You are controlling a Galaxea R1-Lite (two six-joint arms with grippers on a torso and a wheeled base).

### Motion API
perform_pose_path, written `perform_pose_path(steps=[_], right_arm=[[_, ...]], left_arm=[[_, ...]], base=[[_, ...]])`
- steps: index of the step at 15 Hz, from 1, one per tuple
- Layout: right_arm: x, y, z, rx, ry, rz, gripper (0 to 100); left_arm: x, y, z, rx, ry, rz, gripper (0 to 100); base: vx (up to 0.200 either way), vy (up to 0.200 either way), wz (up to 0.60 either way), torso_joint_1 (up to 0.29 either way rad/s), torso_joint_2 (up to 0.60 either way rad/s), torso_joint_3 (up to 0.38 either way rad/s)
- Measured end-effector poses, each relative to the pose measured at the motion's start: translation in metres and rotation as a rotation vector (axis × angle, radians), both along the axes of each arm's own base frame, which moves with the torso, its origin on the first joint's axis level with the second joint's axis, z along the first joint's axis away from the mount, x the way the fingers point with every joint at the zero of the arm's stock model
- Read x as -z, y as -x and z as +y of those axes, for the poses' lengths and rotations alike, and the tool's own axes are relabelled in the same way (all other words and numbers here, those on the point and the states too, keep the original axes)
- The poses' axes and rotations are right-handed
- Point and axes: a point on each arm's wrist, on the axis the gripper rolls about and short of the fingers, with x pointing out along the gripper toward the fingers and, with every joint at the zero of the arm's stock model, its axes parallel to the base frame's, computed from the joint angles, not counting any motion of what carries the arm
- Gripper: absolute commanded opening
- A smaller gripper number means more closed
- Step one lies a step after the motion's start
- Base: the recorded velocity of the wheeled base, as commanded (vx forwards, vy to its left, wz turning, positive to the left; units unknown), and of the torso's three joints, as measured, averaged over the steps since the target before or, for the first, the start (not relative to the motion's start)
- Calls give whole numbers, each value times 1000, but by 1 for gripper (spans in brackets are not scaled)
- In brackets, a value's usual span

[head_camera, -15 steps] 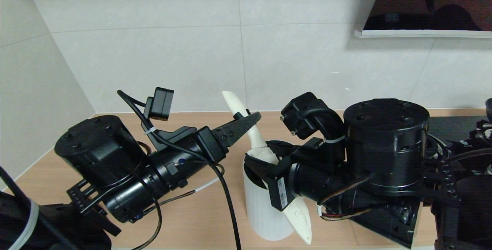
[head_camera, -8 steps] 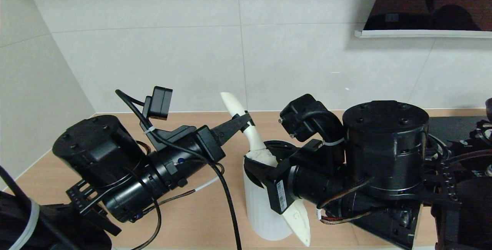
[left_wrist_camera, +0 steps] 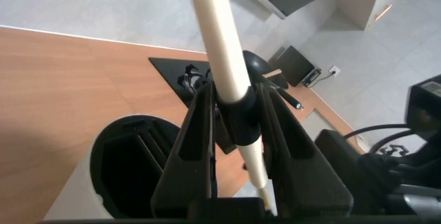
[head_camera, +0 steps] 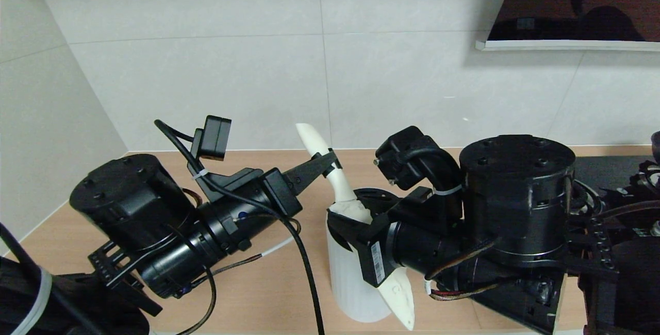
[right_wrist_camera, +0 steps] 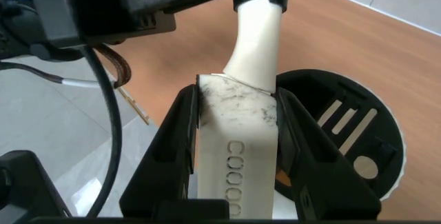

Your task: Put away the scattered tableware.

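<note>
Nearest us, the knife (head_camera: pixel 399 294) hangs its broad blade in front of the white utensil holder (head_camera: pixel 350 283) on the wooden counter (head_camera: pixel 247 294). The blade seems to be outside the rim, though our view there is poor. Just behind, the right gripper (right_wrist_camera: pixel 236 114) is clamped on the blade's top. Farther and higher, the left gripper (left_wrist_camera: pixel 236 110) is closed round the handle. We judge the knife's long axis steep, low near-right to high far-left, so the blade must come over the opening.
</note>
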Motion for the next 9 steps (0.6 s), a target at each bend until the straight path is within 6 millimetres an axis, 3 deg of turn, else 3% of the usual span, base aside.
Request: perform_pose_path(steps=[3, 4, 9], right_arm=[[0, 0, 0, 4, 0, -1, 0], [0, 0, 0, 5, -1, -2, 100], [-1, 0, -1, 7, -3, -3, 100]], left_arm=[[-1, 0, 0, 0, 1, -2, 0], [-1, 0, 0, 0, 2, -3, 0], [-3, 1, 1, -1, 6, -8, 0]], base=[[0, 0, 0, 0, 0, 0], [0, 0, 0, 0, 0, 0], [0, 0, 0, 0, 0, 0]])
